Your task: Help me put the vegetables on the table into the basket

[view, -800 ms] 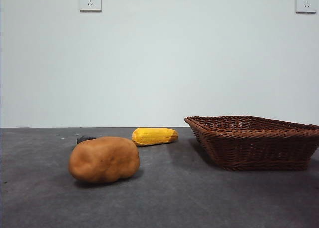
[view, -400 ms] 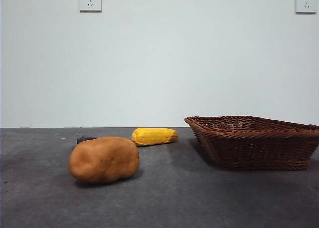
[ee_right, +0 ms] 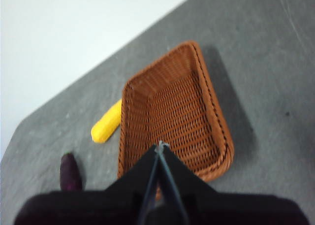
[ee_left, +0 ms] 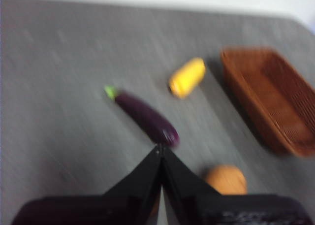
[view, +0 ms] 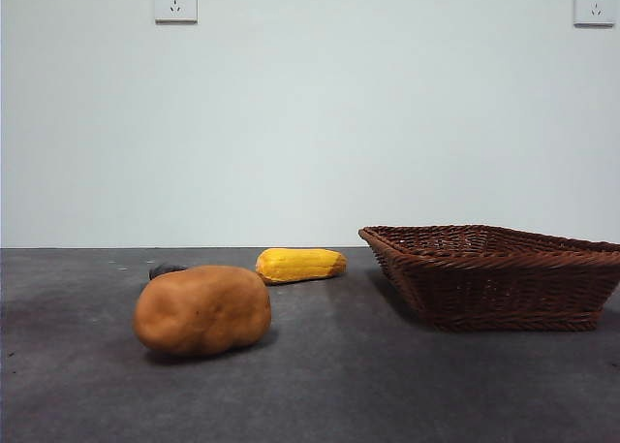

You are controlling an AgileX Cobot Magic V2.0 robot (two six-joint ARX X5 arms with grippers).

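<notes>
Nearest, the potato (view: 202, 309) sits left on the table (view: 320, 385): smooth and bulky, probably slippery, so best gripped across its narrow middle. Behind it lies the eggplant (ee_left: 146, 118), slim, likely easy to pinch mid-body; then the corn (view: 300, 265). The basket (view: 494, 274) stands empty at right. The left gripper (ee_left: 161, 148), clenched, hovers short of the eggplant; the right gripper (ee_right: 160, 145), also clenched, hangs short of the basket.

The left gripper (ee_left: 161, 151) was black. The right gripper (ee_right: 160, 148) was black too. Each had two flat jaws narrowing to a point.
</notes>
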